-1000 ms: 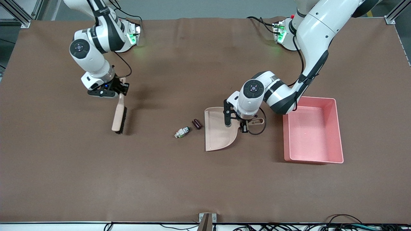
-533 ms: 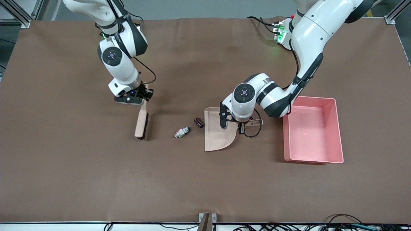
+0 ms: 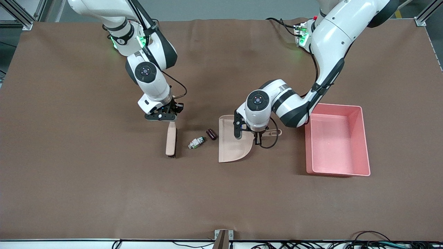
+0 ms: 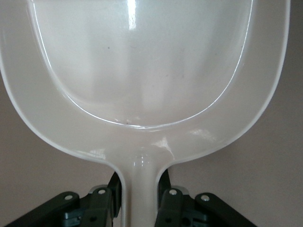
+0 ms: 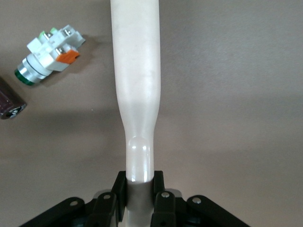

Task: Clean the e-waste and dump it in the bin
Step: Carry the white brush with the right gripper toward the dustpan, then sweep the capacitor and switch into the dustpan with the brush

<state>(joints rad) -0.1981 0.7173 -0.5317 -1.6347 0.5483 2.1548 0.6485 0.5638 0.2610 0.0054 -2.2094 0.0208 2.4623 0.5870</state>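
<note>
**Brush and pan flank the scraps**

The right claw [image 3: 168, 120] grips a smooth beige brush [image 3: 170, 139]; the left claw [image 3: 258, 135] clamps the glossy dustpan [image 3: 230, 141] by its handle. Between them on the matte brown worktop [image 3: 104, 193] lie the white-grey component [image 3: 196, 142] and the dark cylinder [image 3: 211, 134]. The pink bin [image 3: 337, 140] sits beside the pan, toward the left arm's end.

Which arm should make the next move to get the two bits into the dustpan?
Right. Its gripper holds the brush beside the white-grey component and dark cylinder; the left gripper only steadies the dustpan.
</note>
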